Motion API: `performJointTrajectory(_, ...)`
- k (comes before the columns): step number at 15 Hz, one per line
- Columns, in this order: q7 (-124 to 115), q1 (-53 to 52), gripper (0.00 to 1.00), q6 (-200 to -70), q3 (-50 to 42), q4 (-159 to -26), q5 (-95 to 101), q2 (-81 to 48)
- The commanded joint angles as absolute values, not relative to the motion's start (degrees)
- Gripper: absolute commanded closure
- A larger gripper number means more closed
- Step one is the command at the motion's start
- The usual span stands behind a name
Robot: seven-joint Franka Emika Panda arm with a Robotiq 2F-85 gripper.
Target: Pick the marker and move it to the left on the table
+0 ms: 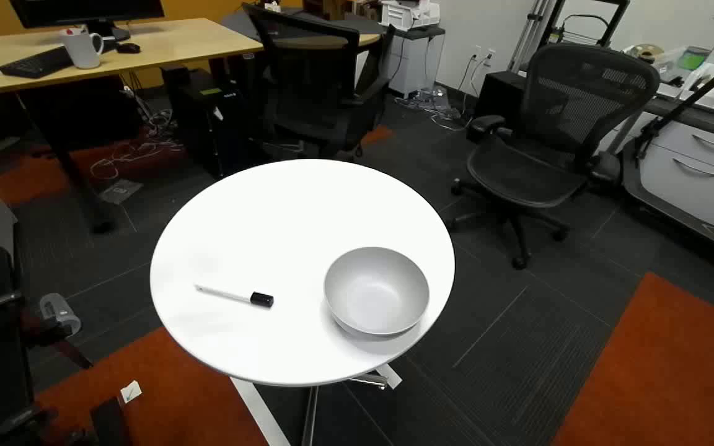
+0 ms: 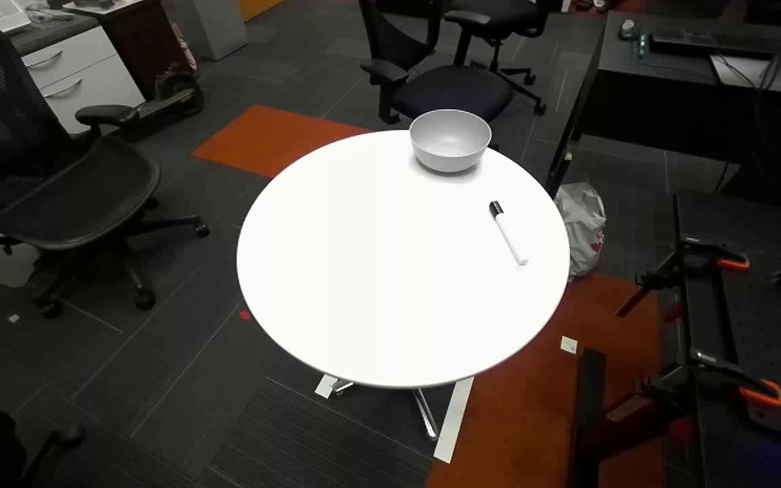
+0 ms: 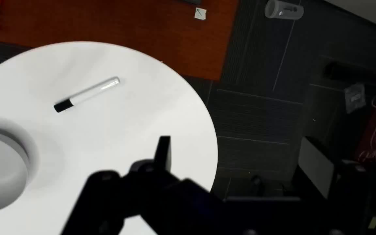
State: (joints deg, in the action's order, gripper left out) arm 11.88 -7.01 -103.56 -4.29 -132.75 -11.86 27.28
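Lying on the round white-topped table (image 1: 307, 210), near the gray bowl (image 1: 377, 294) but apart from it, the black-capped marker (image 1: 233, 296) waits ungrasped. In the wrist view, the gripper (image 3: 235, 147) is spread wide and holds nothing. Picking up, carrying leftward and setting down all appear left to do. No brand reads on the marker; a paper square (image 3: 200, 13) on the orange carpet (image 3: 126, 26) bears what looks like a drawn arrow, and the red print on a plastic bag (image 2: 579, 217) is illegible.

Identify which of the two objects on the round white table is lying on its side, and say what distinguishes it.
The black-capped white marker lies on its side; the grey bowl stands upright, its open end facing up.
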Motion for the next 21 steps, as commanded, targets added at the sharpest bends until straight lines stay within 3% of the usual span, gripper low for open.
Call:
performJointTrajectory(1, 12.29, -5.83, 0.0, -103.3, -3.33, -132.6, -12.28, 27.2)
performJointTrajectory(9, 11.15, -5.48, 0.0, -104.88, -3.45, -131.68, -13.21, 24.69)
performJointTrajectory(21, -11.35, -1.41, 0.0, -127.84, -1.88, -138.52, -18.51, 10.32)
